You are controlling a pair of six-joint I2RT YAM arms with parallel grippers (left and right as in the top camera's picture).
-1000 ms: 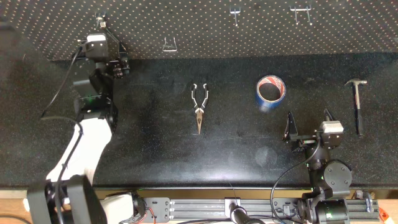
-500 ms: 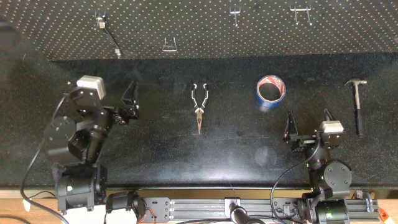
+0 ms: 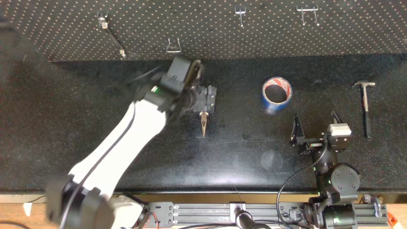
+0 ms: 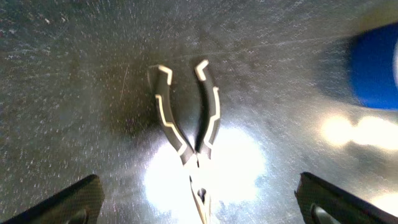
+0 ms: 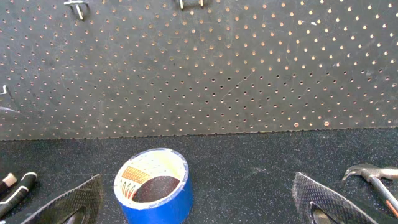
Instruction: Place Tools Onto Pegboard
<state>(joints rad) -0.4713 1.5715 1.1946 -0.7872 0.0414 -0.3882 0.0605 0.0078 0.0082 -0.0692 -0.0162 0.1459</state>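
At the left of the pegboard [image 3: 51, 25], a slim dark item [image 3: 113, 38] hangs from a hook. It may be a small tool, though the top view is too poor to say which. An empty wire hook [image 3: 173, 46] sits on the board to its right.

The left arm stretches diagonally across the black bench [image 3: 254, 152]. Its end effector [image 3: 205, 97] is poised over the needle-nose pliers [image 3: 203, 121]. In the left wrist view, that end effector [image 4: 199, 208] has its fingers spread wide and holds nothing. The pliers [image 4: 186, 124] lie flat on the bench between the fingers — handles parted slightly, toward the pegboard, nose toward the arm bases.

To the right of the pliers stands a blue tape roll [image 3: 277, 93], open side up, near the pegboard's lower edge. Two more hooks [image 3: 240, 14] are fixed on the board above it.

The right end effector [image 3: 316, 127] sits low by its base, just short of the tape. It is open wide and empty, and it faces the pegboard [image 5: 249, 74] with the tape roll [image 5: 152, 186] in front of it.

Farthest right, a hammer [image 3: 365, 108] lies on the bench — head toward the board.
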